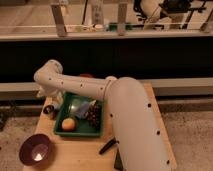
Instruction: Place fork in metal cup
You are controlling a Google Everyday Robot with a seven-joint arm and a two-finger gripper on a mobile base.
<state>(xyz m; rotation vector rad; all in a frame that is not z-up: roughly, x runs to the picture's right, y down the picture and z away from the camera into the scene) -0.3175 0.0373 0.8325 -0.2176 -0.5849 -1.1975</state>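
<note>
The metal cup is small, dark and round, and stands at the left edge of the wooden table, just left of the green tray. My white arm reaches from the lower right across the tray to the far left. My gripper hangs down from the wrist right above and beside the cup. I cannot make out a fork at the gripper or in the cup.
A green tray holds an orange, dark grapes and a blue item. A wide purple bowl sits at the front left corner. A slim dark object lies by the arm's base. A railing and counter run behind.
</note>
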